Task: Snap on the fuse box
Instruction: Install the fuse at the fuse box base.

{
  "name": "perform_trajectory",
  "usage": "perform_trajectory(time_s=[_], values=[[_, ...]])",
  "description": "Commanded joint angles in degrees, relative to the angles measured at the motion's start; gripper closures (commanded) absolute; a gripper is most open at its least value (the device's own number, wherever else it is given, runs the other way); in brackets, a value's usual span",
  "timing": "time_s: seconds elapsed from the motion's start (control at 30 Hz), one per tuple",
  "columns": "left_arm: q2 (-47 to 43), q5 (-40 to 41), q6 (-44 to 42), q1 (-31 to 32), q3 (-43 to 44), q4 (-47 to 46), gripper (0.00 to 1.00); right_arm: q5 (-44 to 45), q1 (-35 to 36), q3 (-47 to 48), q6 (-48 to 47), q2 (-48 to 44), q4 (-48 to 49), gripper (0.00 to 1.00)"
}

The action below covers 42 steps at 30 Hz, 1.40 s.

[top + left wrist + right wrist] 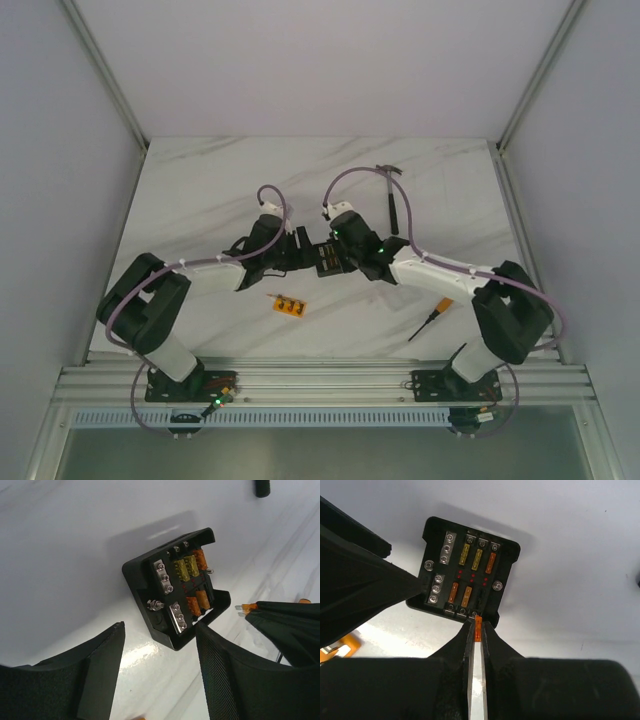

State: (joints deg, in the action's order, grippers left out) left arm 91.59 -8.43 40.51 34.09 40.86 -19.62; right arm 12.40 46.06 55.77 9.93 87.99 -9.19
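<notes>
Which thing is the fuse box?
Look at the middle of the white marble table, where the left gripper and right gripper meet. The fuse box lies between them: a black square box with yellow and orange fuses inside, unlike the flat orange strip nearby.

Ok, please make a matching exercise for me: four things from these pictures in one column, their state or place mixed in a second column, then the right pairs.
Things:
1. left gripper
2. right gripper
3. hammer
4. orange strip

States or places:
A. lies on the table, on the near side of the fuse box
B. shut on a small orange fuse
C. open, holding nothing
D. lies on the far right part of the table

Pairs: 1-C, 2-B, 3-D, 4-A
</notes>
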Motion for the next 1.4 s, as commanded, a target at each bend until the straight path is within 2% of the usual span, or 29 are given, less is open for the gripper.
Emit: perform_trajectory(time_s=[0.0, 0.2, 0.47, 1.37], values=[[2.49, -1.4, 1.76, -0.34, 2.36, 1.67, 0.33, 3.62, 0.63, 2.15, 1.68, 3.67, 1.91, 1.0], [5.08, -2.71, 2.17, -0.31, 3.53, 2.06, 0.39, 4.27, 1.03, 3.11, 2.24, 6.58, 2.91, 1.0], [6.7, -3.09, 2.23, -0.42, 4.25, 2.4, 0.51, 5.95, 1.22, 3.99, 2.94, 7.31, 3.86, 1.0], [7.99, -3.79, 2.44, -0.51, 5.1, 2.92, 0.56, 9.33, 1.31, 6.11, 6.44, 11.71, 0.88, 1.0]])
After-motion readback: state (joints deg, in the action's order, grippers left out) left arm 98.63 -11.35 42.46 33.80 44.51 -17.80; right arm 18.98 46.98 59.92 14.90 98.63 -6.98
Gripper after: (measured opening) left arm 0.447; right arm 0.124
